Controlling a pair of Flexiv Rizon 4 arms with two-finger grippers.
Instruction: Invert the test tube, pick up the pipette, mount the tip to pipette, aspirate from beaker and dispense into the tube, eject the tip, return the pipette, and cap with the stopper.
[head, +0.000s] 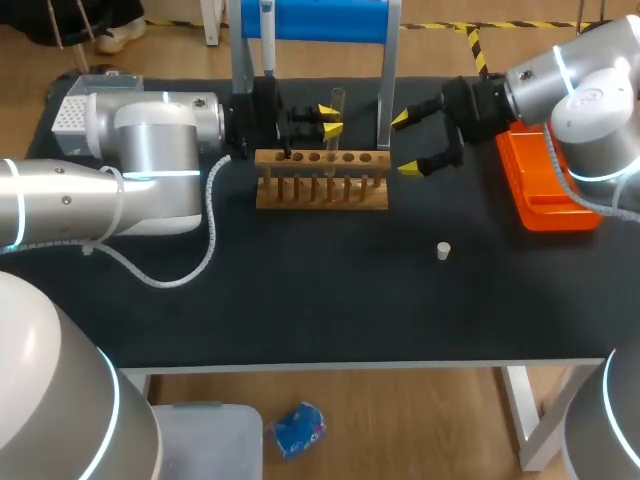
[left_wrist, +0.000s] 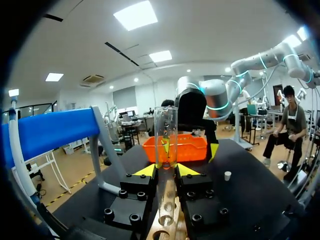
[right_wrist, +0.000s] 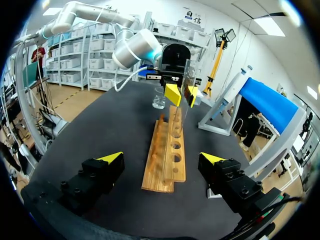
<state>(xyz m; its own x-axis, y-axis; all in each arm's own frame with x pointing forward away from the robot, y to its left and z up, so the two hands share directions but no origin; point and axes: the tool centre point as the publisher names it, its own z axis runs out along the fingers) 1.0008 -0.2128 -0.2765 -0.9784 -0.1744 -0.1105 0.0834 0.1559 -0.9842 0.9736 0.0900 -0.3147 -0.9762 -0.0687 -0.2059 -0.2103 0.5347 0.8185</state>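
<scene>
Test tube (head: 337, 102) stands upright in the grasp of the left gripper (head: 330, 122), whose yellow tips press it from both sides over the far part of the wooden rack (head: 320, 185). In the left wrist view the tube (left_wrist: 166, 135) rises between the fingers (left_wrist: 144, 171), and its round lower end hangs close over the rack's holes (left_wrist: 167, 222); whether it sits inside one cannot be told. The right gripper (head: 408, 146) hovers just beside the rack's right end with its fingers spread wide and nothing between them. Its own wrist view shows them released, one on each side of the near end of the rack (right_wrist: 167, 155), with the tube (right_wrist: 187, 82) and the left gripper (right_wrist: 181, 95) at the far end. A small glass beaker (right_wrist: 159, 101) stands beyond the rack there. The white stopper (head: 443, 250) lies alone on the black table (head: 300, 300), in front of and to the right of the rack. An orange tray (head: 545, 185) sits at the table's right edge, under the right arm.
</scene>
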